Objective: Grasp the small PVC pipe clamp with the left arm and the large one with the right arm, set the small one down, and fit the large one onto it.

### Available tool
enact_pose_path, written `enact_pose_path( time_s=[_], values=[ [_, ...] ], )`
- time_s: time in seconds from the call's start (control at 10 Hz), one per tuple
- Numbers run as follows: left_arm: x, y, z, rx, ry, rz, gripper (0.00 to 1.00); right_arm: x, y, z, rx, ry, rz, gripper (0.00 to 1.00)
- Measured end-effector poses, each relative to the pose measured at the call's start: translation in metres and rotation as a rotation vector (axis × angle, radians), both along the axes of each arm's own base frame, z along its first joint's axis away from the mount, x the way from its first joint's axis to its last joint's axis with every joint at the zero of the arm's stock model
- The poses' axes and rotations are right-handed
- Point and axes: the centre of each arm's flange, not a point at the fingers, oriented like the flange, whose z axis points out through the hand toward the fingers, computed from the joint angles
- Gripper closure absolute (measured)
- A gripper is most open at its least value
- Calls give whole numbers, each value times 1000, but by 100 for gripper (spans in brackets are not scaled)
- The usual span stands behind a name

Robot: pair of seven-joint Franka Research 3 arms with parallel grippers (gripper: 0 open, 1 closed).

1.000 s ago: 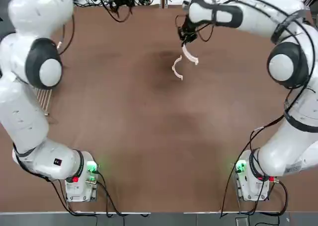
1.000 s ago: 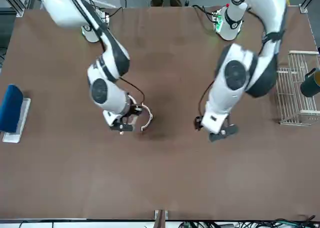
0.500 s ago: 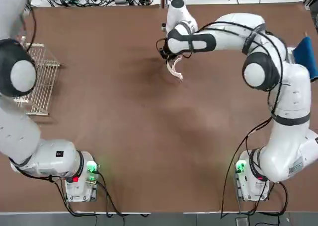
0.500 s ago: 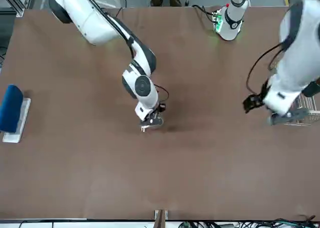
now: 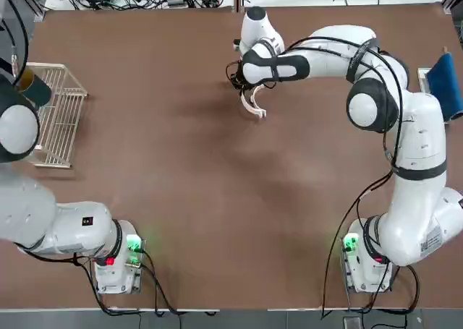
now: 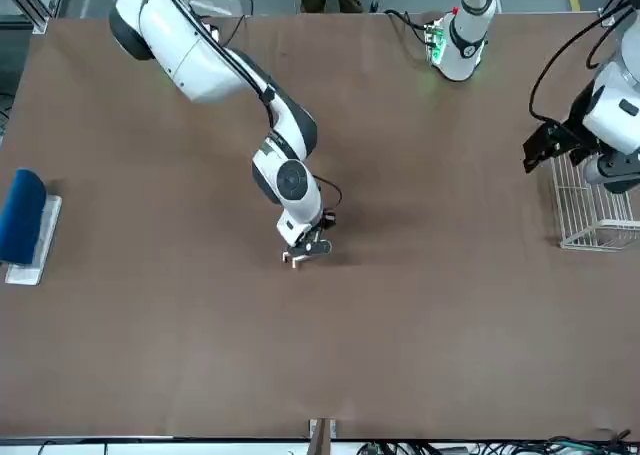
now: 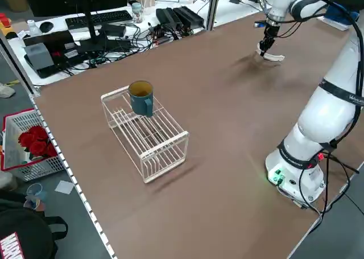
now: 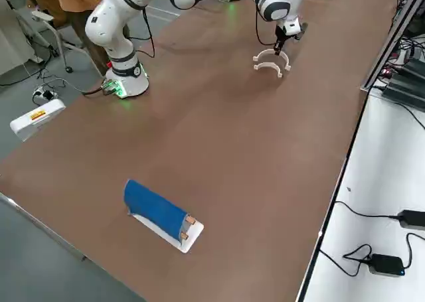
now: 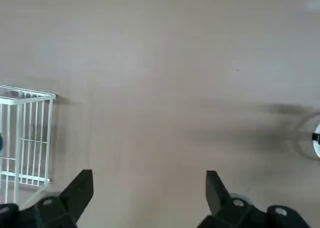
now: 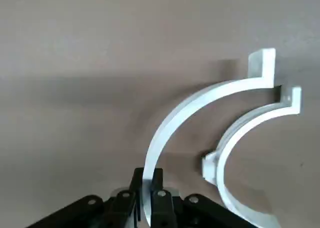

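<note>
The large PVC pipe clamp point(image 10: 200, 105) is being held by the right gripper point(image 10: 148, 198), jaws pinched tight on its arc, low over the table point(image 5: 217, 199). The small PVC pipe clamp point(image 10: 245, 138) is lying nested just inside it. The left gripper point(image 9: 145, 198) is being held wide open, empty, near the wire rack point(image 5: 54, 116).

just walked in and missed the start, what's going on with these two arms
The right gripper has its fingers shut on the large PVC pipe clamp, holding it over the far middle of the table, right next to the small PVC pipe clamp lying there. The large arc curves around the small one but is not yet seated on it. The left gripper is open and empty, off by the wire rack at the robot's left.
</note>
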Motion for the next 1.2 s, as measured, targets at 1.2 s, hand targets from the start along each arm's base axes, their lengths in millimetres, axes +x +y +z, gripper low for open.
enact_pose_path(
  time_s=[1.2],
  values=[
    [0,-11,-18,-24,41,-17,0,3,-16,-20,-47,23,-34,91]
  ],
)
